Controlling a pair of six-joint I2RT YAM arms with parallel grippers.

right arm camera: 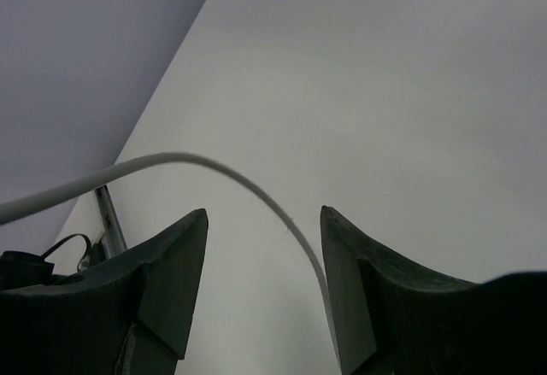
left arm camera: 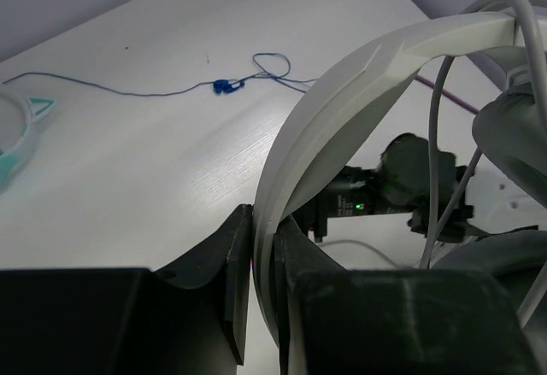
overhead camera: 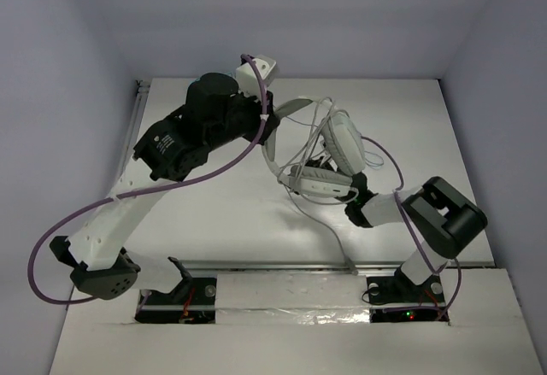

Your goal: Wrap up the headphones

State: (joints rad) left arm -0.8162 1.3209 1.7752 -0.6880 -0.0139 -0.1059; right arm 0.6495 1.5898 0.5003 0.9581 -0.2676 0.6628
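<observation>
The white headphones (overhead camera: 335, 146) with grey ear pads hang tilted above the table's middle, their thin grey cable (overhead camera: 382, 151) looped round them and trailing towards the front. My left gripper (overhead camera: 270, 132) is shut on the wide white headband (left arm camera: 342, 106); in the left wrist view my left gripper (left arm camera: 265, 251) has both jaws pressed flat on the band. My right gripper (overhead camera: 355, 201) sits just under the lower ear cup. In the right wrist view my right gripper (right arm camera: 263, 221) is open, and the cable (right arm camera: 248, 183) arcs between the jaws, close to the right finger.
Smaller teal headphones (left arm camera: 15, 136) lie at the left edge of the left wrist view, with a thin blue cable and blue plug (left arm camera: 226, 86) on the white table. A metal rail (overhead camera: 282, 265) runs along the table's front edge. Grey walls stand on three sides.
</observation>
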